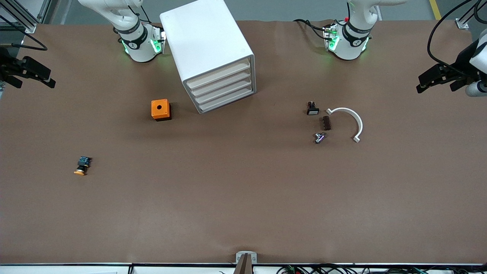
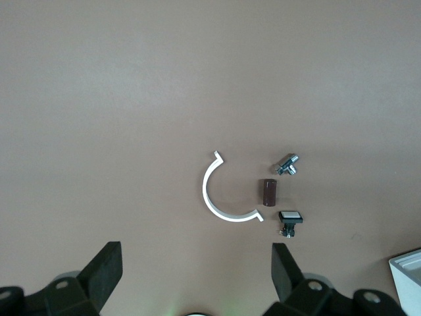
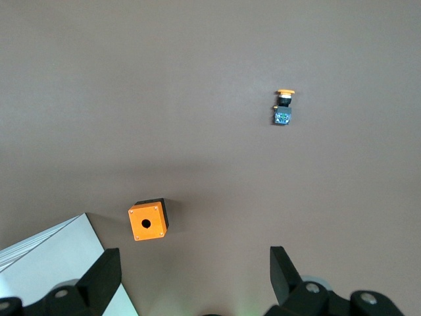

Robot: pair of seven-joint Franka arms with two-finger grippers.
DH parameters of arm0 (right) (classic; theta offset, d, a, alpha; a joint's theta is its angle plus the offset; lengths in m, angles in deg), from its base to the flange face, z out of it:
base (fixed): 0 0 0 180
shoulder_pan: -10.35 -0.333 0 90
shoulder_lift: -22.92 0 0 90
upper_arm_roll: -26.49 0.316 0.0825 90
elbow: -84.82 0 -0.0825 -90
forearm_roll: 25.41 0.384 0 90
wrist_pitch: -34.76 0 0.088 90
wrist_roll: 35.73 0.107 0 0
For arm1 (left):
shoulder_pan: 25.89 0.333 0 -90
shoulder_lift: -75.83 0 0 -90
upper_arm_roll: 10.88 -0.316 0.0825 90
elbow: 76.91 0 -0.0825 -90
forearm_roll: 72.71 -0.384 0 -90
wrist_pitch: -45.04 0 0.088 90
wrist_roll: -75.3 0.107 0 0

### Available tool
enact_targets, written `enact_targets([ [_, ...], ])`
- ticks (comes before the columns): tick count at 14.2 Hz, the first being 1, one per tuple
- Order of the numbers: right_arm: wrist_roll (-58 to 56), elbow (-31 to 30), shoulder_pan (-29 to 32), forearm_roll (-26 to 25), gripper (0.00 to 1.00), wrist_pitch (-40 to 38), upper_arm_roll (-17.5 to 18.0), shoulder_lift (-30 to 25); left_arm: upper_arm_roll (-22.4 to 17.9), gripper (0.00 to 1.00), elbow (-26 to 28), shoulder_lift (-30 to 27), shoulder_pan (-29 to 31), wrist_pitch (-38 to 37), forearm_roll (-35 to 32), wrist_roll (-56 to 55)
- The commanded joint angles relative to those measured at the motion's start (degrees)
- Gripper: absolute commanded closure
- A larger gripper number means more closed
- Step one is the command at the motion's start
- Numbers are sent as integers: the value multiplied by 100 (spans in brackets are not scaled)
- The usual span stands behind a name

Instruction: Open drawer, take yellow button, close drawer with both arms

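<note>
Button [image 1: 82,166] lay loose on the brown table [image 1: 236,198], out in the open and nearest the front camera of all the parts, toward the right arm's end. From where I was watching, the right gripper [image 1: 32,73] hung up over that end's edge, fingers [image 3: 100,280] spread wide and holding nothing; in its wrist view the button [image 3: 284,108] sat well clear of the fingers, orange-yellow cap pointing away from its blue end. Closer under that gripper was the orange cube [image 3: 147,220] with its round hole, and just beside it a corner of the white drawer cabinet [image 3: 52,263].

I saw the cabinet [image 1: 211,53] standing between the two arm bases, turned at an angle, all its drawers shut.

My left gripper [image 1: 441,78] hovered over the table's other end, also spread and empty, its fingers [image 2: 286,271] well apart. Below it I could make out a white half-ring [image 2: 220,194], a small brown block [image 2: 268,192] just beside it, a black part with a white face [image 2: 290,217], and a little metal piece [image 2: 287,164], all lying close together.
</note>
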Motion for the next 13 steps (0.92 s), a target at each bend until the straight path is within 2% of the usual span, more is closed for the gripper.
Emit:
enact_targets([
  [1, -127, -8, 1, 65, 0, 68, -14, -71, 32, 0, -127, 53, -5, -136, -87, 70],
  [13, -206, -52, 28, 21, 0, 200, -40, -80, 23, 0, -197, 202, 12, -145, -43, 61],
])
